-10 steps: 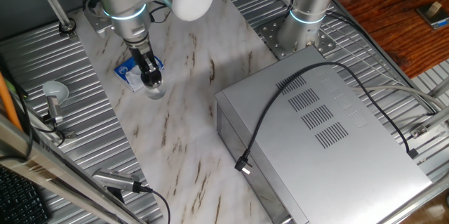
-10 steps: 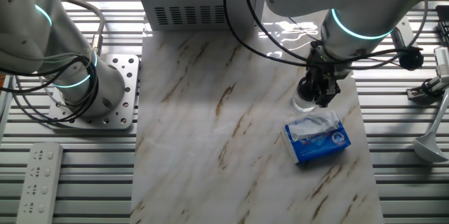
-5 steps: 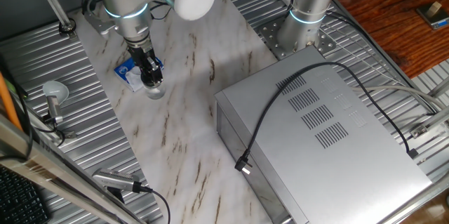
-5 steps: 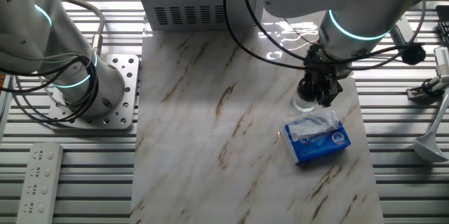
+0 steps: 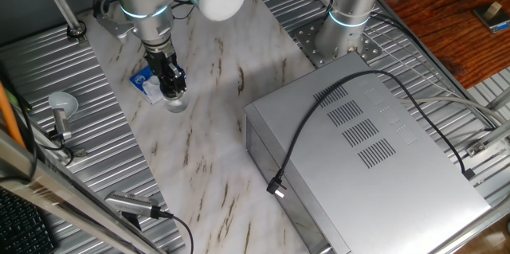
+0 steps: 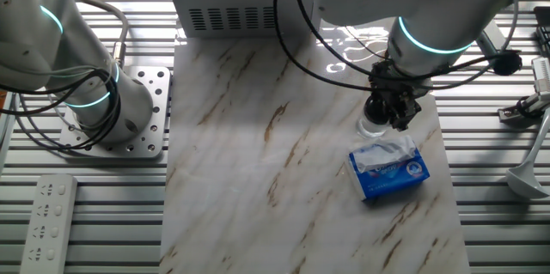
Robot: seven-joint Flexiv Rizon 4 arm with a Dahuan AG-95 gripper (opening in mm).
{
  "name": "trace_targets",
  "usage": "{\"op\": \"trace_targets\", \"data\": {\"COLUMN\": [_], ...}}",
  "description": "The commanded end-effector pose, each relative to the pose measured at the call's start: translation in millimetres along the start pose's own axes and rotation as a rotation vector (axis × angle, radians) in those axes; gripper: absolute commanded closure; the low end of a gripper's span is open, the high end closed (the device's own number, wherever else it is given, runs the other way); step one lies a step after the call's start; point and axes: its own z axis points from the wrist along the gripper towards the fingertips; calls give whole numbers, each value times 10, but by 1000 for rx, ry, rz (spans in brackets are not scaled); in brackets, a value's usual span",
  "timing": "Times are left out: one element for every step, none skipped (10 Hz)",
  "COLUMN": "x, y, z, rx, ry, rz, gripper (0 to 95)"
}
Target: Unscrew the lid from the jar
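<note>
The gripper was parked straight down over the jar, fingers pinched on the lid by the look of it, though the contact itself was hidden (everything up there was black on black). A top-down hold made sense, since a twist needs the wrist lined up with the cap. The jar was stood on the marble slab, just beside the blue-and-white packet. Its clear body was shown better in the other fixed view; the grey metal box was fully seen only in the first.
</note>
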Motion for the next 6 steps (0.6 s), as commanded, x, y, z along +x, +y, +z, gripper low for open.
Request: {"op": "trace_targets", "data": {"x": [-11, -11, -11, -13, -13, -13], "y": [1, 1, 1, 1, 0, 0], "z": [9, 5, 4, 4, 9, 14], "rx": [6, -3, -3, -6, -6, -5], "ry": [11, 27, 30, 35, 51, 54], "rz": [2, 6, 2, -2, -12, -14], "gripper": [380, 380, 380, 380, 380, 570]}}
